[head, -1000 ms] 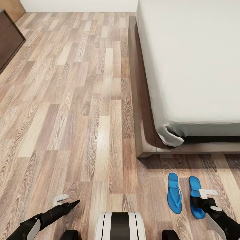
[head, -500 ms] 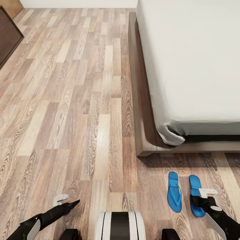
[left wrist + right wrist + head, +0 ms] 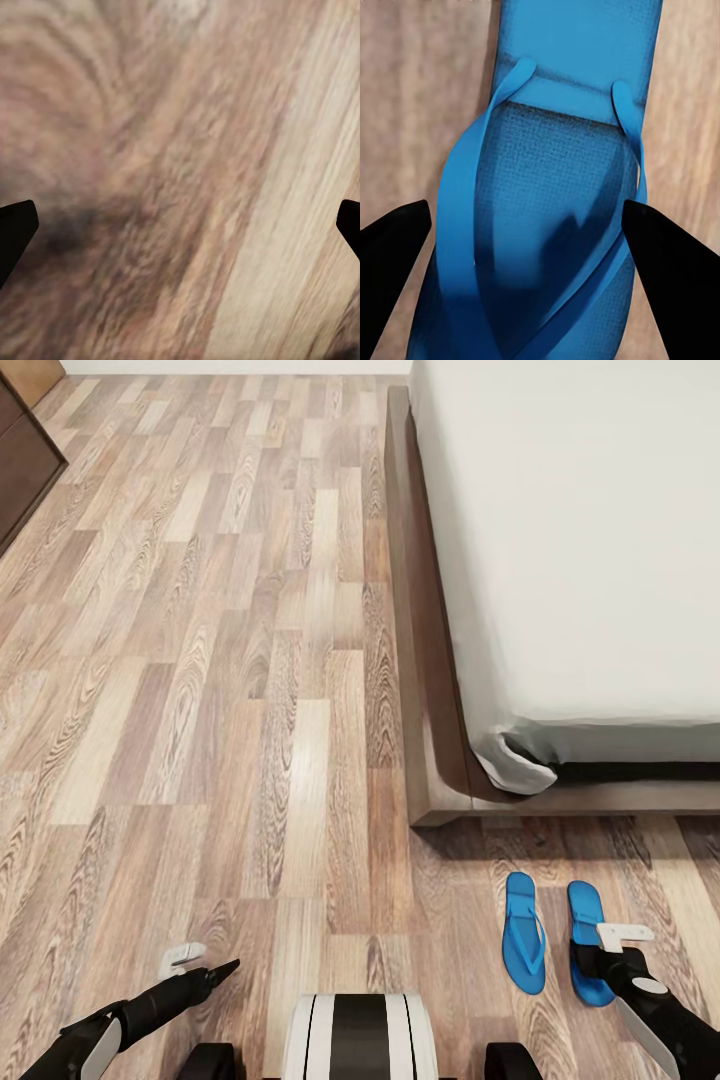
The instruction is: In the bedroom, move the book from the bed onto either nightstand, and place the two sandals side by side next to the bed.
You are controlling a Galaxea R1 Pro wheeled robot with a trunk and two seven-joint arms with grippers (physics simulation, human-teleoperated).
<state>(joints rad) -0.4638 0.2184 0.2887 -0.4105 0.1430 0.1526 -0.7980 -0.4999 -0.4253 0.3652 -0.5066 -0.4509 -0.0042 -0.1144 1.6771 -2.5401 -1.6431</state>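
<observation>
While the head view looks down on the wood-plank floor (image 3: 250,690), the bed (image 3: 425,660) fills the upper right: dark brown frame, pale mattress (image 3: 580,540), sheet corner bunched at the foot. Two blue sandals lie side by side on the floor just past the bed's foot corner, parallel, near each other but apart: left sandal (image 3: 524,932) fully seen, right sandal (image 3: 587,930) partly covered by the right arm. Right gripper (image 3: 600,958) sits directly over the right sandal's strap part; in the right wrist view its two dark fingertips (image 3: 391,247) stand wide apart on either side of the sandal (image 3: 562,247), straps and textured sole between them, released, not squeezing anything; whether they touch the sandal, cannot tell. Left gripper (image 3: 200,965) is low at the view's left over bare floor, well away from sandals; left wrist view shows its fingertips (image 3: 15,232) at opposite edges with only wood grain (image 3: 187,180) between, spread and grasping nothing. Dark brown cabinet (image 3: 22,470) at far upper left. Robot's white-and-black trunk (image 3: 358,1038) at bottom centre
</observation>
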